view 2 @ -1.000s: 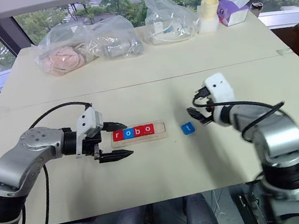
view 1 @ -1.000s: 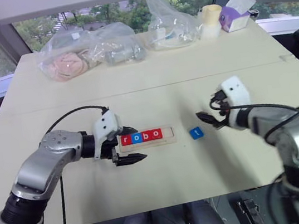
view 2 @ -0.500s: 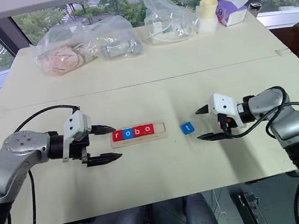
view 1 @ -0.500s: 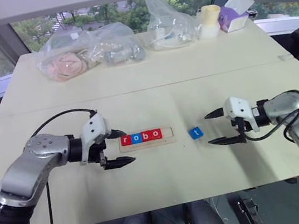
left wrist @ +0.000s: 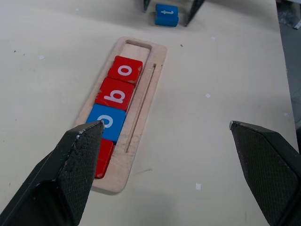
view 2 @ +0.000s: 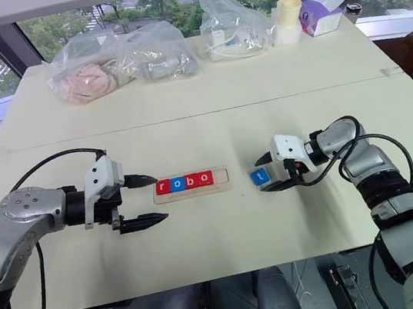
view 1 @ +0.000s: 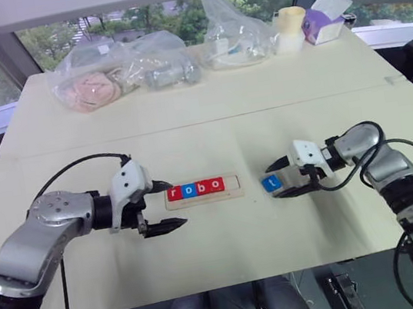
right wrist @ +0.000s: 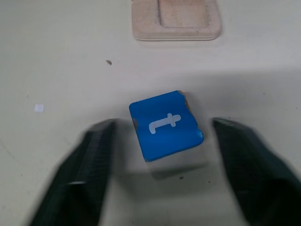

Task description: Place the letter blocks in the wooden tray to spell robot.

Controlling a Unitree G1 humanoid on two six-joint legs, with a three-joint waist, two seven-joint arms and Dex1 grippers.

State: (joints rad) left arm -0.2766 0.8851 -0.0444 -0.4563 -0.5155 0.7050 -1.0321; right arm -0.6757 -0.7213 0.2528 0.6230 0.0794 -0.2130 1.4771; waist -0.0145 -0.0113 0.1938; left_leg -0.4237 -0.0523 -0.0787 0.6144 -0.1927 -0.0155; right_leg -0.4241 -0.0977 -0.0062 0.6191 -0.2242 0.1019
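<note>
1. Over the left half of the pale table (view 1: 230, 260), the left gripper (view 1: 161, 205) hangs with its two black fingers spread wide and empty, just beside the left end of the tray; it has barely shifted over the last second.

2. In mid-table, the long, pale wooden tray (view 1: 232, 193) carries four flat square tiles, red r (view 1: 173, 193), blue o (view 1: 188, 191), red b (view 1: 201, 188) and red o (view 1: 215, 185), with its right-hand slot bare.

3. To the tray's right, the small blue square tile marked t (view 1: 271, 183) lies flat on the table. The right gripper (view 1: 279, 180), raised and turned away a second ago, has swung down level to straddle it; its blurred fingers (right wrist: 89, 160) flank the tile with gaps showing, apparently mid-close and not yet clamped.

4. This likely marks the last pick-up: one tile left before "robot" is complete.

5. At the far edge sit clear plastic bags (view 1: 124, 70), unmoved.
</note>
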